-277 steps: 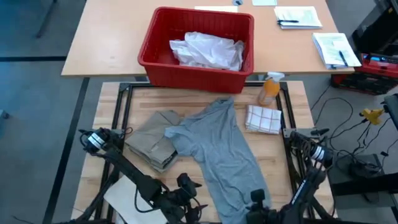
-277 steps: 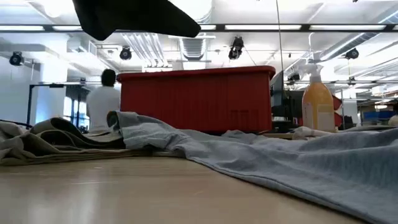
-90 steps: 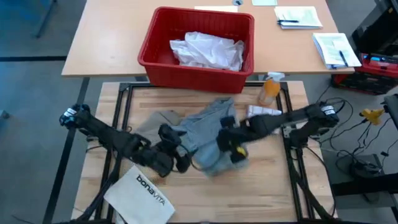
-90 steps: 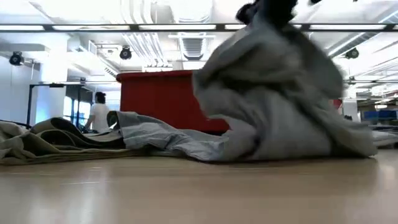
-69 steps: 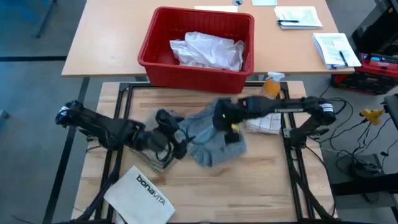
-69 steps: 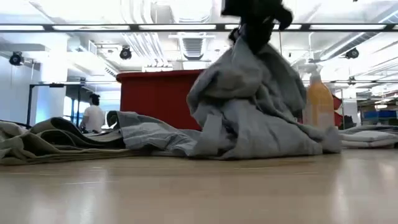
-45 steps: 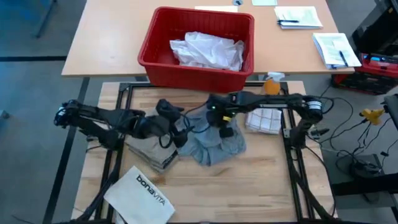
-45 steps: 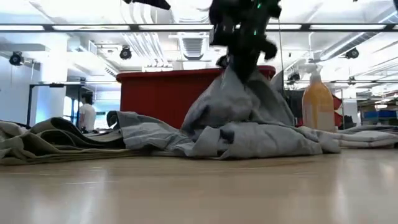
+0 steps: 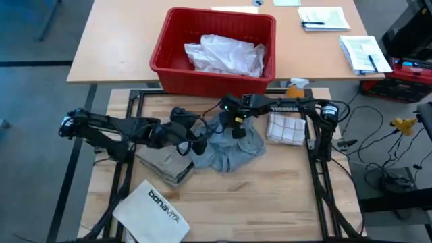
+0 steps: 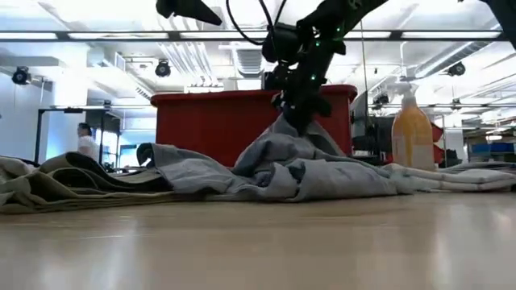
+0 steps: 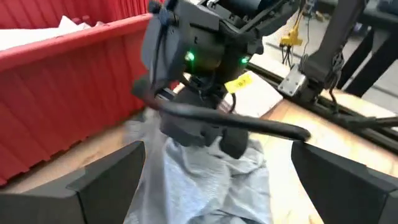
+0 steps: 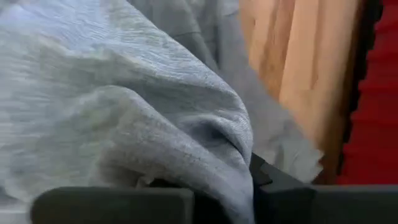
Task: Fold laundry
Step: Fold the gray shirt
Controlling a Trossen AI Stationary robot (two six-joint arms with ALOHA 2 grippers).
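Right tool (image 9: 235, 128) clenched on the bunched grey T-shirt (image 9: 229, 150) at worktop (image 9: 283, 196) centre; left tool (image 9: 192, 138), fingers spread, at its 9 o'clock.

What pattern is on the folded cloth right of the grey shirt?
White with a thin reddish-brown grid check; the folded cloth shows best in the high view, beside the grey shirt.

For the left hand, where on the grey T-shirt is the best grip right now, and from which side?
Probably the free edge of the grey T-shirt nearest the left hand, approached from above on that hand's side. The shirt lies bunched, its top pinched in the right hand, so that loose flat edge on the table looks easiest to lift and spread.
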